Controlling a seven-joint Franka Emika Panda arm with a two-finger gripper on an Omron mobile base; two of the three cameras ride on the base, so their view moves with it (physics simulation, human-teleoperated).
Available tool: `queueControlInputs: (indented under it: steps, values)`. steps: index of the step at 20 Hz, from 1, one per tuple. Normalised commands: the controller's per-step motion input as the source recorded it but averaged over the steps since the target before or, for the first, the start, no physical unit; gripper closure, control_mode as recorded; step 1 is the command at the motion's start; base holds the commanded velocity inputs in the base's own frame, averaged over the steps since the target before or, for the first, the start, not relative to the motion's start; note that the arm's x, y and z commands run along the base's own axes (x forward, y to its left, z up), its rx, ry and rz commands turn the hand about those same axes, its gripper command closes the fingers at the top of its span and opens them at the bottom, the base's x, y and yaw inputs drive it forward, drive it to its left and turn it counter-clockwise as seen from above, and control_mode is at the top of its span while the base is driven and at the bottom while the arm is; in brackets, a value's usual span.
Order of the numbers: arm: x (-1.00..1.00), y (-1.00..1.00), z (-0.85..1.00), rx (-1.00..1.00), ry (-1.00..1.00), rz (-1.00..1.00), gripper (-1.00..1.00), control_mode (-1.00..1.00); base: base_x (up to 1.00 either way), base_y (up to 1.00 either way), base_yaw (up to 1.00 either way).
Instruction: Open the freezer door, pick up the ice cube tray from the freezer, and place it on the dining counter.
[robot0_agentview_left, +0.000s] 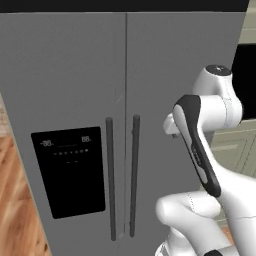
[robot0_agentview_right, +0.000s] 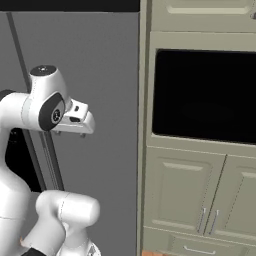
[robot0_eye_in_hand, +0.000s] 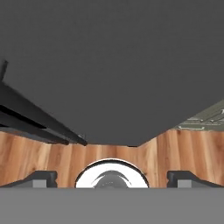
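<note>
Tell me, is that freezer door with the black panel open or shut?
Shut: the freezer door lies flush beside the other door.

The freezer door (robot0_agentview_left: 65, 125) is seen closed at 9 o'clock in the left base view, with the wider fridge door (robot0_agentview_left: 180, 65) set flush beside it at 3 o'clock. A dispenser panel (robot0_agentview_left: 69, 171) is set into the freezer door at about 8 o'clock. Two bar handles stand upright just beside each other at the seam: the freezer handle (robot0_agentview_left: 110, 177) on the left, the other handle (robot0_agentview_left: 134, 175) on the right. The arm (robot0_agentview_left: 200, 150) is placed before the fridge door at 4 o'clock. In the right base view, an oven (robot0_agentview_right: 205, 95) is set in a cabinet (robot0_agentview_right: 195, 200) at 3 o'clock of the fridge, with cupboard doors below it. The floor (robot0_eye_in_hand: 113, 146) lies below the fridge in the hand view.
</note>
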Motion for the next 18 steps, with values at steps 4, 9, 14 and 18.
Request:
queueControlInputs:
  steps: [4, 9, 14, 18]
  values:
    - [-0.41, 0.96, 0.00, -0.07, -0.14, 0.00, -1.00, -1.00, 0.00, 0.00, 0.00]
    - [0.00, 1.00, -0.04, -0.05, -0.08, 0.00, -1.00, -1.00, 0.00, 0.00, 0.00]
    - [0.09, 0.92, -0.05, 0.00, -0.06, 0.00, -1.00, -1.00, 0.00, 0.00, 0.00]
    - [0.18, 0.76, -0.19, 0.01, -0.04, 0.00, -1.00, -1.00, 0.00, 0.00, 0.00]
